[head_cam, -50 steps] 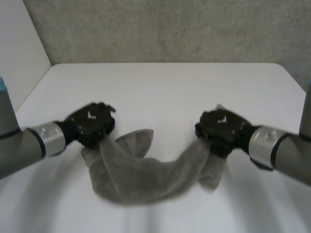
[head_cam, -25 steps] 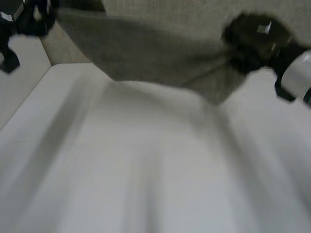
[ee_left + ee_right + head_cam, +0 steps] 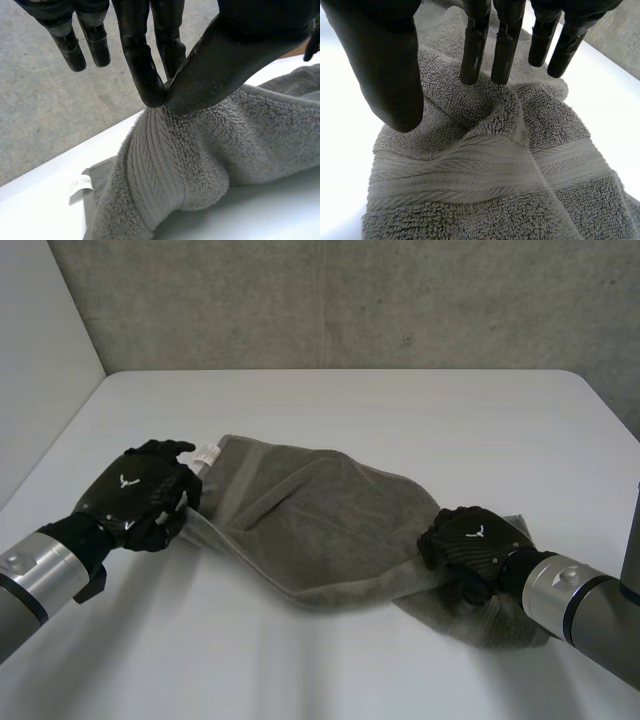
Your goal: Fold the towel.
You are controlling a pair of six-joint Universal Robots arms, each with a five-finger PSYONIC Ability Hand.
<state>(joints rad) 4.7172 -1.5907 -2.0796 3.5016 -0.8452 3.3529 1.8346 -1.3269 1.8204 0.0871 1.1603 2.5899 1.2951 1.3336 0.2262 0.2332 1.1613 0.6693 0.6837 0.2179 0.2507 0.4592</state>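
Note:
A grey towel [image 3: 320,520] lies loosely spread and creased across the table, from my left hand [image 3: 135,495] to my right hand [image 3: 475,545]. In the left wrist view my left hand [image 3: 230,55] pinches a raised fold of the towel's [image 3: 200,160] edge between its thumb and a finger, near the corner with a white label [image 3: 81,184]. In the right wrist view my right hand [image 3: 385,60] is open. Its straight fingers rest on the bunched end of the towel [image 3: 485,170], with the thumb standing apart.
The white table [image 3: 350,410] reaches back to a grey wall. The towel's white label [image 3: 207,454] sits beside my left hand. Bare tabletop lies behind and in front of the towel.
Both hands swung the bunched towel up and laid it down again, more spread out. My right hand has opened its fingers over the towel's end.

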